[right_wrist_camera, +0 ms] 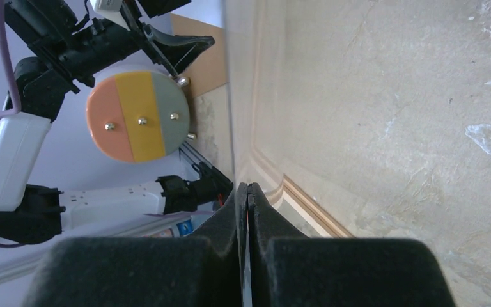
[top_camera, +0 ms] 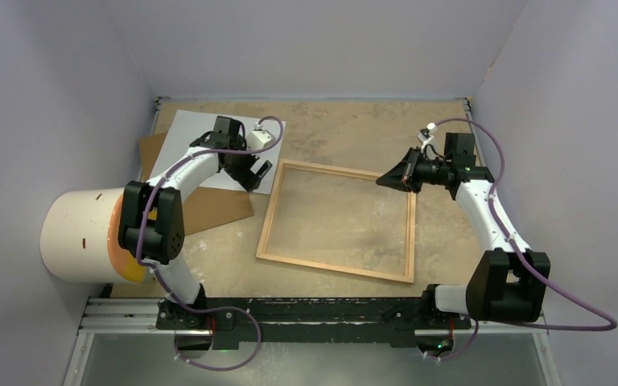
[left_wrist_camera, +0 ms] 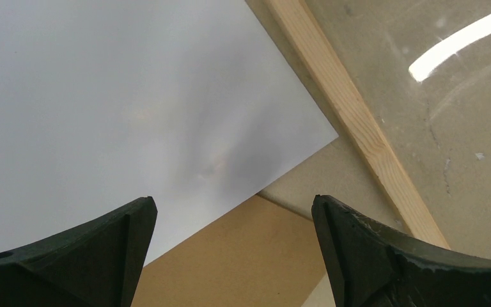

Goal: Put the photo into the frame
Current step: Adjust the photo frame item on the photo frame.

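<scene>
One flimsy, likely slippery photo (top_camera: 189,137), white back up at ten o'clock of the frame (top_camera: 330,268), best pinched at the corner under the wide-open left gripper (top_camera: 253,173); right gripper (top_camera: 382,180) closed, empty.

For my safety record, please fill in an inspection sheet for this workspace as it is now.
Surface: worn, stained beige table.
Job's things: white-backed rectangular photo print, face down at far left; light-wood rectangular frame with glass pane, flat, close beside it.
Clutter: brown fibreboard panel partly under the photo; big white cylinder with orange, yellow and grey end.
Grippers: left gripper, jaws open above the photo's corner, empty; right gripper, jaws shut near the frame's far right corner.
Cables: purple cables along both arms.
Surroundings: pale walls on three sides; black base rail.
</scene>
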Tool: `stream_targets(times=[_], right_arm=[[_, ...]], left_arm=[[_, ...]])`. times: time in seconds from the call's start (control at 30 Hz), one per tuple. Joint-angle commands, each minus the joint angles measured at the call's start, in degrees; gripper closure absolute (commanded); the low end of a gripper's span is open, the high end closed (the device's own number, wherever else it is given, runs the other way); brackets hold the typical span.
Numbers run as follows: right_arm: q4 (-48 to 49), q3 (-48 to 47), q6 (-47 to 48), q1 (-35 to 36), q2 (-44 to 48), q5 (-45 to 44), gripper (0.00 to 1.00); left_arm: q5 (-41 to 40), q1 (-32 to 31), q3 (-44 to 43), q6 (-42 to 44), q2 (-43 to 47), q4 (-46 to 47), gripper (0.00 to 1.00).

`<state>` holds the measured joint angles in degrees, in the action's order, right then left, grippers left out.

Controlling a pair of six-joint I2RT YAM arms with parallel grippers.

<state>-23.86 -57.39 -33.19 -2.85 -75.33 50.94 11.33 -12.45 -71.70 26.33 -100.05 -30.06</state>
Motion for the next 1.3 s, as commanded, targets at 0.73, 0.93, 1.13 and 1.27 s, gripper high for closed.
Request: stream_targets(times=[0.73, 0.93, 1.13, 1.27], right_arm=[[-5.41, 13.97, 0.72, -0.05, 4.81, -18.40, 0.58], [-8.09, 15.17, 1.48, -0.05, 8.27, -23.18, 0.57], [-8.50, 17.31, 1.95, -0.05, 10.43, -23.95, 0.59], [-6.10, 17.82, 2.60, -0.05, 11.55, -24.42, 0.82]], left_arm=[[4.31, -3.02, 8.65, -0.97, 0.02, 4.44, 0.00], [4.58, -3.02, 8.80, -1.27, 0.34, 4.42, 0.00], [4.41, -2.98, 9.69, -1.49, 0.61, 5.19, 0.00], [3.91, -2.93, 9.89, -1.58, 0.23, 5.50, 0.00]])
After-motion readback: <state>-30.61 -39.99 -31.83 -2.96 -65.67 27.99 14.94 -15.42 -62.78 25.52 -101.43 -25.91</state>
